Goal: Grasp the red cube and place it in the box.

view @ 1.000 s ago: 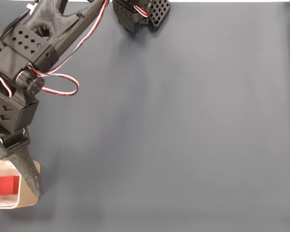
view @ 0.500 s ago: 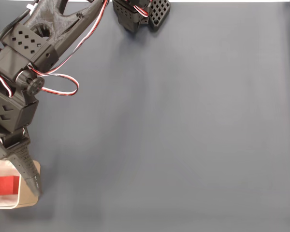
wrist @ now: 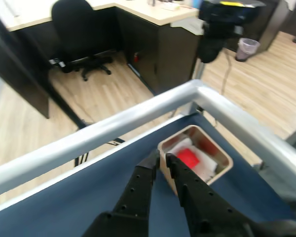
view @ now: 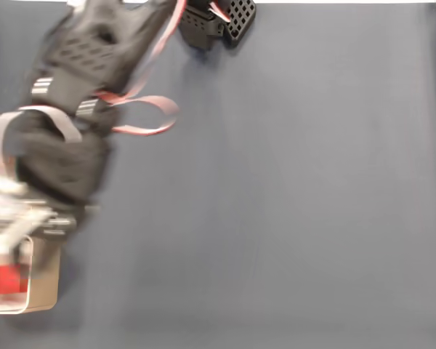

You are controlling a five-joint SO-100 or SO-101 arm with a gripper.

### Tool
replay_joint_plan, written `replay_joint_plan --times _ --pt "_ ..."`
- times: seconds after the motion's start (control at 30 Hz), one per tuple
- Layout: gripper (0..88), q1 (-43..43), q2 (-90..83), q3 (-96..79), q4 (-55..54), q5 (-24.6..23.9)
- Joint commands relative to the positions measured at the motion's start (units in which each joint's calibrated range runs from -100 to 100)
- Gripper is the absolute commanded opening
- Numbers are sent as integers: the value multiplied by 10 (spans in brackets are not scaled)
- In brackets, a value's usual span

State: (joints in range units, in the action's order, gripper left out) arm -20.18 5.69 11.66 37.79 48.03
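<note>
Wrist view: hand nearly closed, the two black fingers running side by side with only a narrow slit between the tips; nothing held. Tips sit just at the near wall of the box, outside it, pointing toward the table's corner. In the fixed view the hand is heavily motion-blurred at the left edge, just above the box; finger gap cannot be read there. Arm reaches from the base at top centre diagonally down-left across the table, also smeared; red-and-white wires loop off its side. Red cube lies inside the box on its white lining, free of the fingers; in the fixed view the cube shows at the box's left part, near the frame edge. Box is tan, rounded corners, standing at the corner of the blue table. A grey metal rail borders the table on two sides and meets at a corner just behind the box. Beyond the rail: wood floor, a black office chair, dark desk cabinets, a small bin far right. Nothing lies between hand and box.
</note>
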Motion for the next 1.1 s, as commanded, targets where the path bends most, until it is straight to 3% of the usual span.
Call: replay_joint_plan --times 0.0,0.2,0.5,0.77,1.07 --pt "0 82 -150 -97 -23 -7" --pt "0 175 -388 -354 -25 -2" --pt "0 215 -738 -735 11 10" --pt "0 216 -938 -992 130 12" --pt "0 222 -1035 -1115 313 -10"
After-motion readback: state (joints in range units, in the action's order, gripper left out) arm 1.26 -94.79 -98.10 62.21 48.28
